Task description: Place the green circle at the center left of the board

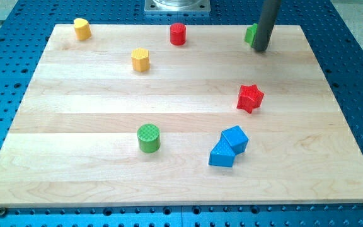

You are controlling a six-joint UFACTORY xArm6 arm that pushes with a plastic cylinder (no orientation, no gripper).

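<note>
The green circle stands on the wooden board, a little left of the middle and toward the view's bottom. My tip rests near the view's top right, far from the green circle. It touches or stands just right of a second green block, whose shape the rod partly hides.
A red star lies at mid right. Two blue blocks touch each other at the lower right of centre. A red cylinder stands at top centre, a yellow hexagon below and left of it, and a yellow block at top left.
</note>
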